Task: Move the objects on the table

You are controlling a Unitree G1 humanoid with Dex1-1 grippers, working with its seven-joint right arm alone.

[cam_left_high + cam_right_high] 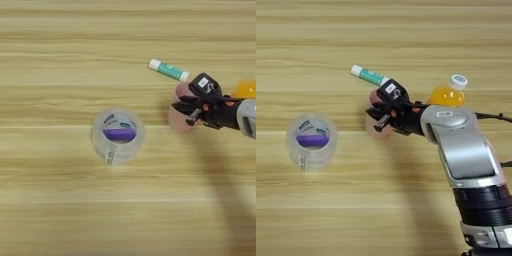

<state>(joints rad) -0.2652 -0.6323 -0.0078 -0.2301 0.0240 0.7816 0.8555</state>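
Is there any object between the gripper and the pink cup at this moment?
No, nothing visible does. The right gripper is already at the pink cup, its fingers over it. The green-and-white tube lies behind the cup, the orange bottle to its right.

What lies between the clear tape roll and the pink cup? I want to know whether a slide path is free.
Only bare wooden table lies between the wide clear tape roll with a purple block in its hole and the pink plastic cup, as both eye views show.

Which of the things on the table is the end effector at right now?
The pink cup. The end effector is right at it, while the tape roll, the green-and-white tube and the orange bottle lie apart.
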